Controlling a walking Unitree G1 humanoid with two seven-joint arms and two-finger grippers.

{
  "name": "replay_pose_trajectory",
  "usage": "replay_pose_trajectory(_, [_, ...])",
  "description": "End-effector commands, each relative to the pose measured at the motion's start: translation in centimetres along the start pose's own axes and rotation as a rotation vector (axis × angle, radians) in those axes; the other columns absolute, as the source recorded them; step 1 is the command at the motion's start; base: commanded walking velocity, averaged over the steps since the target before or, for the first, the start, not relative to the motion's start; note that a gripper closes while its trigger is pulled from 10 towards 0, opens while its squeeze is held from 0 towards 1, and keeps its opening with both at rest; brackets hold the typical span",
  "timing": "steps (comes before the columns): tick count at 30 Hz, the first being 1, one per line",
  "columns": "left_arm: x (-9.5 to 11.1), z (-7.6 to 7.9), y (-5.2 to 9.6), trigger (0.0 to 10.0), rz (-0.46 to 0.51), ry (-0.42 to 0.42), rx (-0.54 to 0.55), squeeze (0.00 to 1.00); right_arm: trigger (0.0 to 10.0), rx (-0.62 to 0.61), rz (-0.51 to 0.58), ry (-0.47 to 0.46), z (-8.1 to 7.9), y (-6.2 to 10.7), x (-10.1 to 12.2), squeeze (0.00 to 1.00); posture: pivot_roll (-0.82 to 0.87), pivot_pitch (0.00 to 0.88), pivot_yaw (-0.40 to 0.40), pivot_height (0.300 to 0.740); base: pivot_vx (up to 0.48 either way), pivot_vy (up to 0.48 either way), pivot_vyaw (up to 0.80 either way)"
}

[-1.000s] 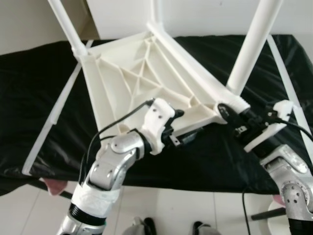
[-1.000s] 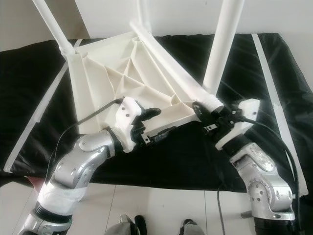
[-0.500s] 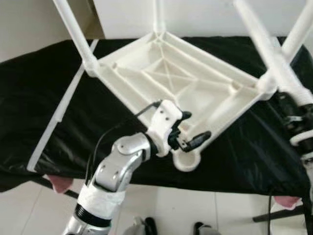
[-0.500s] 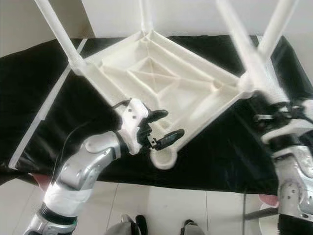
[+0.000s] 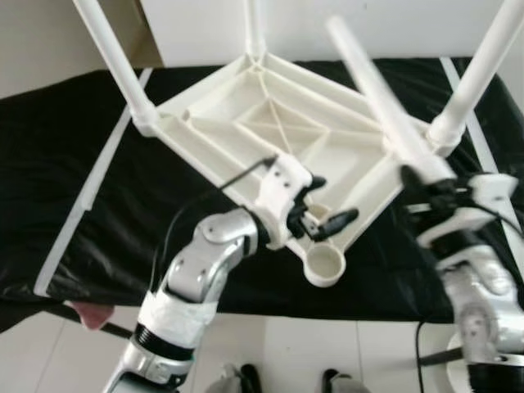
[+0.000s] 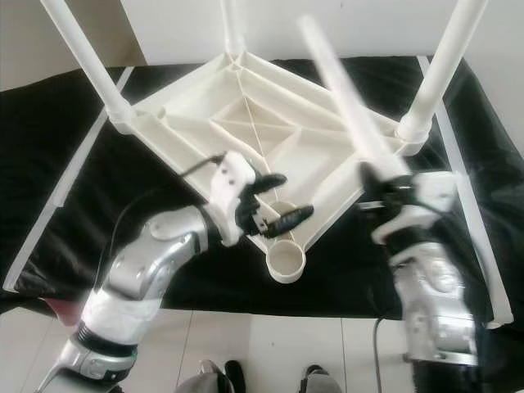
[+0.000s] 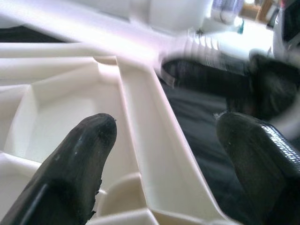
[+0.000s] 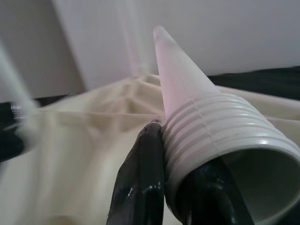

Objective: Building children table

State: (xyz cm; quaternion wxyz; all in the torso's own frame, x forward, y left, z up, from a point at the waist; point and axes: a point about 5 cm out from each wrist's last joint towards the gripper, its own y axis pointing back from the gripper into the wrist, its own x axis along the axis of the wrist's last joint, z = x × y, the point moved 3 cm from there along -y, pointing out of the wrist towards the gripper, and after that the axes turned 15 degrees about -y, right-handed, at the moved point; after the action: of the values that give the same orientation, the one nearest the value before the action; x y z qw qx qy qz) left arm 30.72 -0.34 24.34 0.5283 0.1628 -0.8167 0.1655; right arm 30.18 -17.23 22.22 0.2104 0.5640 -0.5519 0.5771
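The white tabletop (image 5: pixel 278 131) lies upside down on the black-draped desk (image 5: pixel 57 164), so its leg sockets face up. Three legs stand fitted; the near socket (image 5: pixel 324 264) is empty. The right claw (image 6: pixel 385 196) clenches the loose fourth leg (image 6: pixel 348 102). The left claw (image 5: pixel 315 214), released, straddles the rim. No writing visible.

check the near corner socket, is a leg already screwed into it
No, the near corner socket is an open ring, and the right claw holds the loose leg.

Head eyes look down; wrist cameras close
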Motion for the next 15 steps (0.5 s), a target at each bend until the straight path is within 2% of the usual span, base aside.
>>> replay_pose_trajectory(1, [-0.2, -1.0, 0.2, 10.0, -0.004, 0.056, 0.042, 1.0, 10.0, 0.043, 0.033, 0.026, -1.4, -0.1, 0.3, 0.0, -0.14, 0.188, 0.097, 0.74, 0.0, 0.0, 0.0])
replay_pose_trajectory(3, [-0.2, -1.0, 0.2, 10.0, -0.004, 0.056, 0.042, 1.0, 10.0, 0.043, 0.033, 0.026, -1.4, -0.1, 0.3, 0.0, -0.14, 0.188, 0.097, 0.74, 0.0, 0.0, 0.0])
replay_pose_trajectory(5, [0.0, -2.6, 0.2, 10.0, 0.002, 0.107, 0.079, 1.0, 10.0, 0.075, 0.036, 0.043, -2.5, -0.2, 0.0, 0.0, -0.14, 0.187, 0.092, 0.74, 0.0, 0.0, 0.0])
replay_pose_trajectory(6, [0.0, -2.6, 0.2, 10.0, 0.002, 0.107, 0.079, 1.0, 10.0, 0.075, 0.036, 0.043, -2.5, -0.2, 0.0, 0.0, -0.14, 0.187, 0.092, 0.74, 0.0, 0.0, 0.0])
replay_pose_trajectory(8, [0.1, -4.4, 0.4, 10.0, 0.003, 0.137, 0.123, 1.0, 10.0, 0.107, 0.028, 0.067, -3.4, 0.0, -0.3, 0.0, -0.15, 0.188, 0.09, 0.74, 0.0, 0.0, 0.0])
replay_pose_trajectory(9, [0.1, -4.4, 0.4, 10.0, 0.003, 0.137, 0.123, 1.0, 10.0, 0.107, 0.028, 0.067, -3.4, 0.0, -0.3, 0.0, -0.15, 0.188, 0.09, 0.74, 0.0, 0.0, 0.0])
replay_pose_trajectory(11, [0.3, -5.7, 0.5, 10.0, 0.004, 0.193, 0.155, 1.0, 10.0, 0.124, 0.013, 0.092, -3.7, 0.2, -0.6, 0.0, -0.15, 0.186, 0.086, 0.74, 0.0, 0.0, 0.0])
replay_pose_trajectory(12, [0.4, -6.1, 0.5, 8.3, 0.008, 0.223, 0.164, 0.89, 10.0, 0.125, 0.01, 0.099, -3.8, 0.3, -0.7, 0.0, -0.15, 0.19, 0.083, 0.74, 0.0, 0.0, 0.0])
replay_pose_trajectory(13, [0.4, -6.3, 0.5, 4.2, 0.016, 0.265, 0.17, 0.09, 10.0, 0.126, 0.007, 0.1, -3.8, 0.4, -0.8, 0.0, -0.15, 0.188, 0.083, 0.74, 0.0, 0.0, 0.0])
replay_pose_trajectory(14, [0.4, -6.3, 0.5, 4.2, 0.016, 0.265, 0.17, 0.09, 10.0, 0.126, 0.007, 0.1, -3.8, 0.4, -0.8, 0.0, -0.15, 0.188, 0.083, 0.74, 0.0, 0.0, 0.0])
replay_pose_trajectory(15, [0.5, -6.6, 0.5, 0.0, 0.03, 0.31, 0.181, 0.0, 10.0, 0.128, 0.006, 0.101, -4.0, 0.4, -0.9, 0.0, -0.15, 0.186, 0.081, 0.74, 0.0, 0.0, 0.0])
